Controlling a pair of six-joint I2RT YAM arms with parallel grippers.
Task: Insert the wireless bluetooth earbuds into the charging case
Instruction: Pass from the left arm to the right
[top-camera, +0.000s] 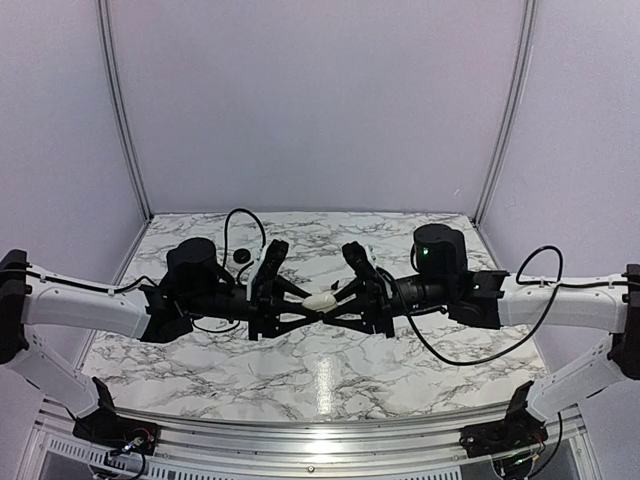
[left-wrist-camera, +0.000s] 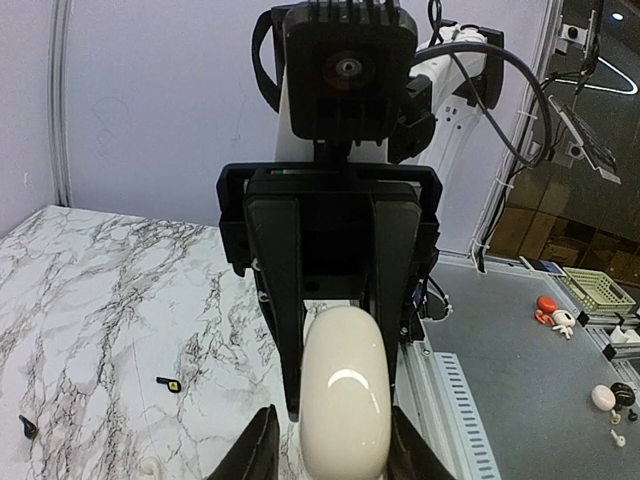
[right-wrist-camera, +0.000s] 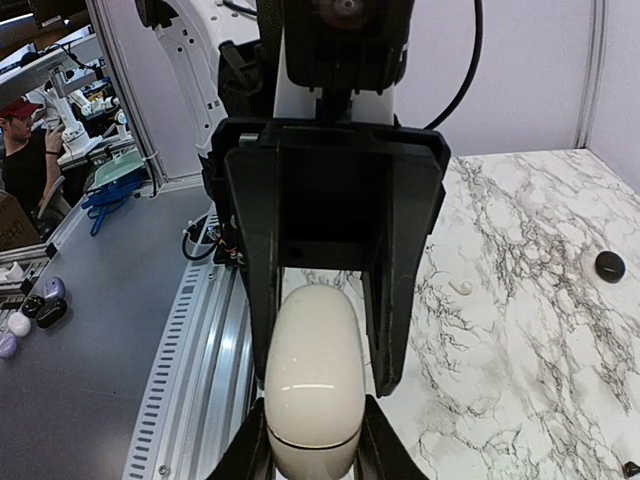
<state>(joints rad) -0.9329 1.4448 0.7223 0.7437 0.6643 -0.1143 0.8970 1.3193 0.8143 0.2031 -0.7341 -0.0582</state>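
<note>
While the cream charging case (top-camera: 321, 299) is held aloft at mid-counter, pinched between the left claw (top-camera: 305, 300) and the right claw (top-camera: 338, 297), each narrowed onto one end, it is judged smooth, hard, light and slippery. One tiny black earbud (left-wrist-camera: 27, 427) is seen on the marble counter (top-camera: 330, 380) toward one o'clock; it is best taken across its stem.

So both arms meet over the middle of the marble table (top-camera: 330, 375), and the charging case (top-camera: 321, 299) sits up in the air between the left gripper (top-camera: 297, 296) and the right gripper (top-camera: 345, 294). One earbud (left-wrist-camera: 169, 382) lies on the table below, another earbud (left-wrist-camera: 27, 427) off to its side, well apart.
</note>
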